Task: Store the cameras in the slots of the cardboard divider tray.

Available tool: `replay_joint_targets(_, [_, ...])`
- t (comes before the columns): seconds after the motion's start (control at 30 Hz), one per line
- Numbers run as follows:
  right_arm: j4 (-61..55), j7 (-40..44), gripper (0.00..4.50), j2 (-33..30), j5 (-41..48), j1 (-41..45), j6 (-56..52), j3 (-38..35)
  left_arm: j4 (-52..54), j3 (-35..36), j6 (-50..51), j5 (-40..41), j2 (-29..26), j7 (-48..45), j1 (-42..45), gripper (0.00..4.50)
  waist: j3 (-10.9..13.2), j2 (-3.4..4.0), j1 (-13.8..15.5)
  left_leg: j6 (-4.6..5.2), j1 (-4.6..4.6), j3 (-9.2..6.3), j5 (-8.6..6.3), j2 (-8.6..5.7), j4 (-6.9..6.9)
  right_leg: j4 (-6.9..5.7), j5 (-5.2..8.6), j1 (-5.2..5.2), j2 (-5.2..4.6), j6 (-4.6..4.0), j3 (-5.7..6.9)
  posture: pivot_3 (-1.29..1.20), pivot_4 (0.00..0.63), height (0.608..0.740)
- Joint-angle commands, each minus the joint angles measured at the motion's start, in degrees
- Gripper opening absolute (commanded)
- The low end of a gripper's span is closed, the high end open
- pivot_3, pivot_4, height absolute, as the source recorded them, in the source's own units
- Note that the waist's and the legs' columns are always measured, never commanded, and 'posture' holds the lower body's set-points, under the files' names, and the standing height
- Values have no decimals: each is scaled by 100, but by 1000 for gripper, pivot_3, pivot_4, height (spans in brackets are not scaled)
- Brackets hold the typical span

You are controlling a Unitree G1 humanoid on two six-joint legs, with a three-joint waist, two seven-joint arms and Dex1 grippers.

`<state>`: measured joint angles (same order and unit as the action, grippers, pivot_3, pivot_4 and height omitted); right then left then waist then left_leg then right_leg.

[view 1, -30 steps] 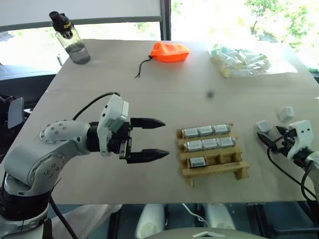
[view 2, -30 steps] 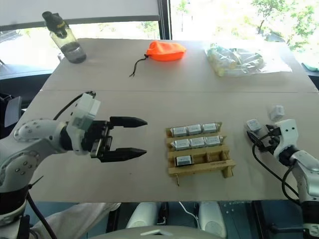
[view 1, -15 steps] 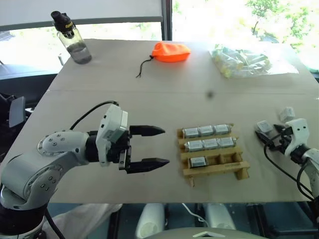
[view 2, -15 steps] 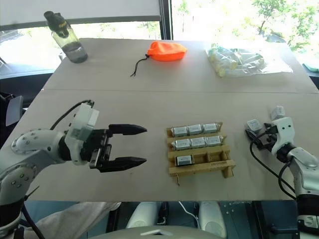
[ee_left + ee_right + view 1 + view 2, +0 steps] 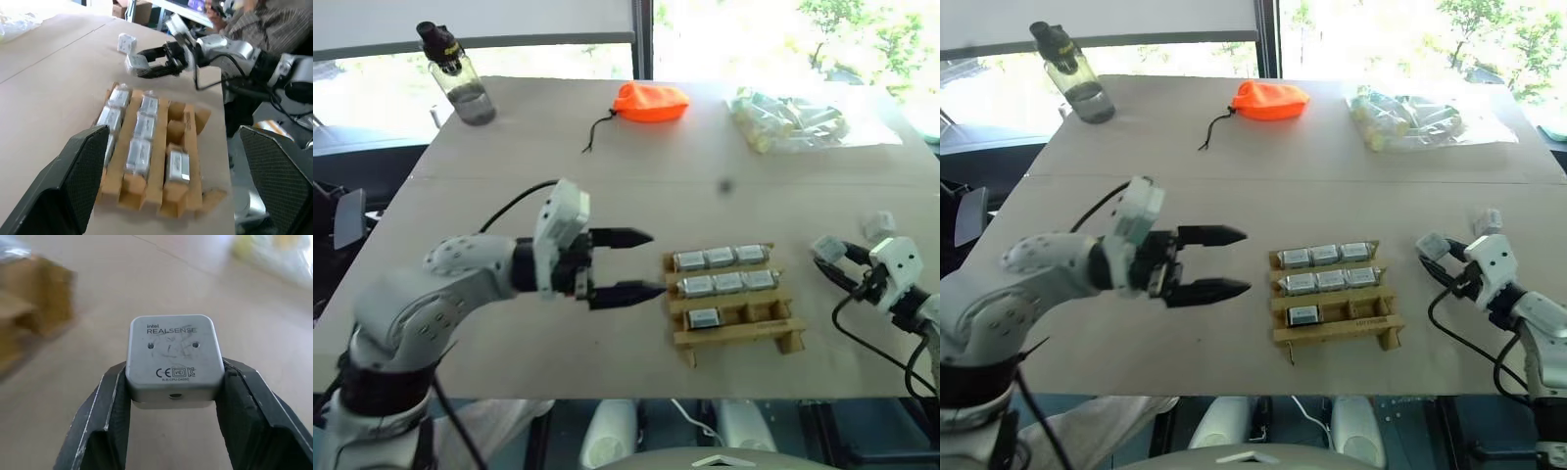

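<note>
Gripping a camera between both fingers, right claw off to the right of the cardboard tray, raised off the counter. Clamped across the flat grey block's two side edges, printed face toward the wrist lens. Left claw wide open and holding nothing, tips just beside the tray's left edge. Seven slots already filled: far row of three, middle row of three, one in the near row's left slot; two near slots bare. One more camera lying loose on the counter beyond the right claw.

Risks, as a judgement: narrow grip on smooth, rounded edges, so possible slipping or twisting on the way over. Tight slots, so a tilted block could catch a cardboard strip and jam or ride on top. Light, unanchored tray, so pressing down could shove or tip it unless braced. Left claw close enough to nudge it sideways.
</note>
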<state>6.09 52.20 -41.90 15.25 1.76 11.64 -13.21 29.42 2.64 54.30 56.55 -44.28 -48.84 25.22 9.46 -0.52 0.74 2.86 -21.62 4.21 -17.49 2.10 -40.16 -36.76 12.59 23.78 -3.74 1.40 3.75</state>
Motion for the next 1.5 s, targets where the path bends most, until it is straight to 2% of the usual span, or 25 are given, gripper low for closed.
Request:
replay_joint_targets(0.03, [-282, 442, 1878, -322, -488, 229, 1307, 282, -484, -279, 369, 220, 306, 69, 491, 4420, 0, -4, -32, 0, 3, 2, 0, 1, 0, 0, 0, -1, 4, 0, -2, 0, 150, 740])
replay_joint_targets(0.1, [-244, 671, 1878, -561, -780, 507, 2060, 528, -824, -506, 516, 150, 521, 12, 822, 4420, 2, -4, -39, -1, 1, -1, 0, 4, 1, -1, 0, 0, 8, -1, 0, 0, 150, 740])
replay_joint_targets(0.23, [-200, 884, 1878, -810, -1025, 1055, 2921, 919, -1234, -989, 614, -129, 720, -290, 1303, 4420, 3, -3, -36, -2, -1, 0, 1, 4, 2, 0, -1, 3, 7, -2, 1, 0, 150, 740])
replay_joint_targets(0.47, [-403, 826, 1878, -826, -1487, 1931, 4173, 1644, -1833, -1695, 578, -651, 1001, -945, 2013, 4420, 5, -5, 4, -4, -7, -3, 1, 2, -1, 4, 0, 3, 3, -2, 9, 0, 150, 740])
replay_joint_targets(0.8, [-589, 498, 1878, -769, -1791, 2519, 4530, 2264, -2219, -2313, 479, -1313, 984, -1841, 2500, 4420, 6, -5, 9, -4, -10, -5, 2, 2, -2, 5, 0, 3, 0, -2, 11, 0, 150, 740])
replay_joint_targets(1.33, [-451, 255, 1878, -889, -1780, 2619, 4532, 2416, -2325, -2269, 452, -1836, 1402, -1633, 2439, 4420, 6, -5, 2, -4, -10, -4, 2, 3, -3, 2, 0, 4, -1, -2, 9, 0, 150, 740])
replay_joint_targets(1.43, [-462, 246, 1878, -928, -1751, 2642, 4548, 2443, -2299, -2285, 382, -1916, 1424, -1650, 2423, 3571, 6, -5, 1, -4, -10, -4, 2, 3, -3, 3, 0, 4, -2, -2, 9, 0, 150, 740])
replay_joint_targets(1.5, [-485, 235, 1878, -932, -1719, 2658, 4505, 2444, -2290, -2287, 374, -1934, 1441, -1669, 2414, 2638, 6, -5, 1, -4, -10, -4, 2, 3, -3, 3, 0, 4, -2, -2, 9, 0, 150, 740])
